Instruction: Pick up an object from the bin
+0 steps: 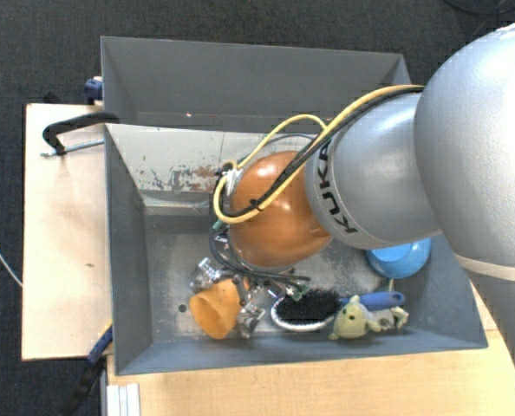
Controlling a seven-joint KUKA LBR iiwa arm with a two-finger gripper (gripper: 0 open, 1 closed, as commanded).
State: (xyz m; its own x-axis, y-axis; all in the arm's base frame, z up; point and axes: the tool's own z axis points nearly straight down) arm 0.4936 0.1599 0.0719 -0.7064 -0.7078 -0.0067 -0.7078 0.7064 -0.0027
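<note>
My gripper (230, 293) hangs low over the front left of the bin floor, under the arm's orange cover. Its two metal fingertips (207, 275) stand apart, open. An orange plastic cup (214, 310) lies on its side on the floor between them, one fingertip at its upper left and the other at its right edge. Whether the fingertips touch the cup I cannot tell. Just right of the gripper lies a black oval brush (306, 308) with a white rim.
A yellow-green soft toy (351, 321) and a blue handle (380, 300) lie near the front wall, right of the brush. A blue round thing (401, 257) sits by the right wall, partly under the arm. The arm covers the bin's middle.
</note>
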